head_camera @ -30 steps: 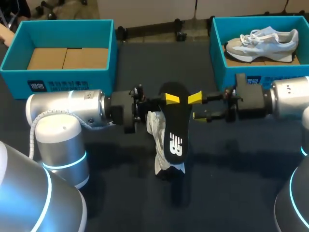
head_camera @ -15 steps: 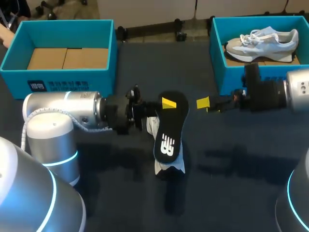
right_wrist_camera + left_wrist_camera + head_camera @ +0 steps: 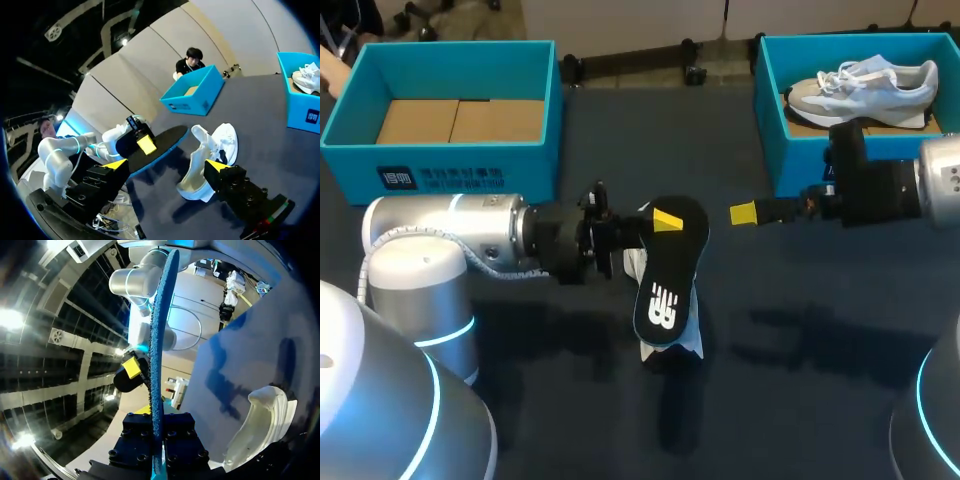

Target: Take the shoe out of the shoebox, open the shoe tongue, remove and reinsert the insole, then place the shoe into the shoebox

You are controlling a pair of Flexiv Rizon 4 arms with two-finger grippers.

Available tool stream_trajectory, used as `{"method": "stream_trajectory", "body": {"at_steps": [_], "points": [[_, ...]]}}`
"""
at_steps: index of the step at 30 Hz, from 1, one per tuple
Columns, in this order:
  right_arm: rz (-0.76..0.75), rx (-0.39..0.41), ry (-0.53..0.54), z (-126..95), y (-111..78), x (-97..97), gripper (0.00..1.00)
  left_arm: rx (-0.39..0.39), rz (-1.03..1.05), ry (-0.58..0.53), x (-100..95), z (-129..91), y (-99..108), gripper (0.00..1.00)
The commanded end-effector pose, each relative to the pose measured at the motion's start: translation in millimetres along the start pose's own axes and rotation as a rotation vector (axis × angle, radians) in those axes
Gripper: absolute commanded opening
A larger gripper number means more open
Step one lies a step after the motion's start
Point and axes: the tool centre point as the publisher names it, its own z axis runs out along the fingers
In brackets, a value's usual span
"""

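Head view: left gripper (image 3: 660, 218) clenched on one end of the flat black foam insole (image 3: 665, 285), which is held tilted over the white mesh sneaker (image 3: 672, 347) on the dark table (image 3: 800, 350). Right gripper (image 3: 744, 213) sits near the insole, apart from it.
Left wrist: insole edge-on, pinched from both sides.
Right wrist: fingers spread wide and holding nothing, sneaker ahead of them.

Head view down on the surface (image 3: 800, 330) from behind, left wrist tight along the insole (image 3: 159, 340), right wrist facing insole and shoe (image 3: 220, 142).
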Motion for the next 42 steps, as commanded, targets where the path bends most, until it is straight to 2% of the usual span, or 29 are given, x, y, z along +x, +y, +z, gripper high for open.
{"method": "stream_trajectory", "body": {"at_steps": [1,7,12,16,20,24,25,27,33,42], "points": [[0.001,0.001,-0.005,-0.2,-1.3,1.8,1.00,-0.003,0.002,-0.003,1.0,-0.3,-1.6,0.00],[0.001,0.001,-0.005,-0.2,-1.3,1.8,1.00,0.011,-0.009,-0.022,-2.7,1.2,-4.8,0.00],[-0.214,-0.062,-0.038,-6.4,-6.1,-0.9,1.00,0.056,-0.046,-0.011,-3.5,8.9,-16.9,0.00],[-0.383,-0.036,-0.105,-14.2,-11.5,-2.4,1.00,0.054,-0.068,0.000,1.2,10.5,-21.7,0.00],[-0.509,-0.020,-0.118,-18.7,-13.2,-5.5,1.00,0.070,-0.100,0.018,9.4,10.2,-24.2,0.00],[-0.607,0.062,-0.116,-14.6,-15.0,-5.6,1.00,0.073,-0.148,0.019,17.7,8.7,-25.6,0.00],[-0.621,0.076,-0.111,-13.4,-14.9,-5.7,1.00,0.073,-0.148,0.020,18.8,8.4,-26.0,0.00],[-0.630,0.116,-0.166,-12.0,-14.8,-5.7,1.00,0.077,-0.162,0.018,20.9,7.4,-27.5,0.00],[-0.630,0.116,-0.166,-12.0,-14.8,-5.7,1.00,0.107,-0.215,-0.012,19.0,1.3,-31.2,0.00],[-0.630,0.116,-0.166,-12.0,-14.8,-5.7,1.00,0.103,-0.243,-0.013,26.3,-8.9,-30.8,0.00]]}}
